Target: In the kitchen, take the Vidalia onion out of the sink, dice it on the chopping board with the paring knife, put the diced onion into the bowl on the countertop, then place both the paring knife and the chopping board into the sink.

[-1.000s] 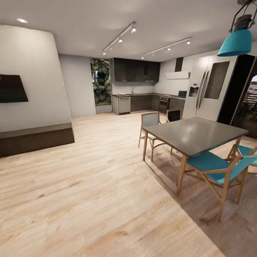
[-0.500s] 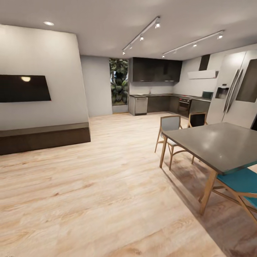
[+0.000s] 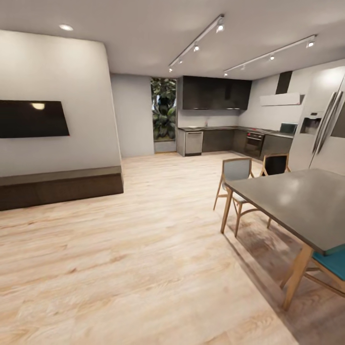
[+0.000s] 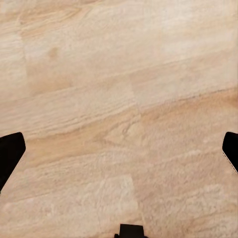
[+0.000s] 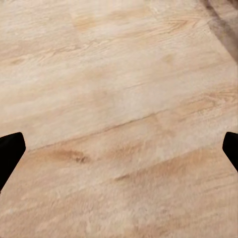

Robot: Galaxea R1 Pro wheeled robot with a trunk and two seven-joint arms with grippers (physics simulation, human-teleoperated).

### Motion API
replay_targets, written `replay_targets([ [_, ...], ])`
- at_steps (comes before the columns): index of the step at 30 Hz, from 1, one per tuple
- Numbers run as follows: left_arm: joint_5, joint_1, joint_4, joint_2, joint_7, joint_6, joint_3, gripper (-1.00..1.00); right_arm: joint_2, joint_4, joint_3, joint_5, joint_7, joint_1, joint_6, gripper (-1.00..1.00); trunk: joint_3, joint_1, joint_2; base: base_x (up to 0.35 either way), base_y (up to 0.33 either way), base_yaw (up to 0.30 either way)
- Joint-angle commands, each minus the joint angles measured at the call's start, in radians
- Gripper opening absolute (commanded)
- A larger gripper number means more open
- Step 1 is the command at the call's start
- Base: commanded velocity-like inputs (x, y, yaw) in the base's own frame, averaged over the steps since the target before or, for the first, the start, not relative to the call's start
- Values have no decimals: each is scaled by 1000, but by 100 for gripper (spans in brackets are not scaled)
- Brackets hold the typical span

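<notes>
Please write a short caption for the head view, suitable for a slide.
Open-plan room: pale wooden plank floor, grey rectangular dining table at right, dark kitchen counter far ahead.

I can read no text, label, brand, number or sign on anything around me here.

The pale plank wooden floor (image 3: 143,249) looks matt, its grain plain in both wrist views. The grey rectangular dining table top (image 3: 297,201) is smooth with a soft sheen, on light wooden legs. The tall brushed-metal refrigerator (image 3: 326,139) gleams faintly. The black wall-mounted television screen (image 3: 31,119) is glossy.
</notes>
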Motion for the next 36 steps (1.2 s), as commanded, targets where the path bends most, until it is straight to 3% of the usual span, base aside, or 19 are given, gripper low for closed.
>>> replay_targets([
  [1,2,-1,1,-1,0,-3,0,100,0,1,0,0,-2,-1,-3,100,-1,1,0,345,0,0],
  [36,2,-1,2,0,0,-5,0,100,0,1,0,0,-2,-1,-3,100,-1,1,0,345,0,0],
])
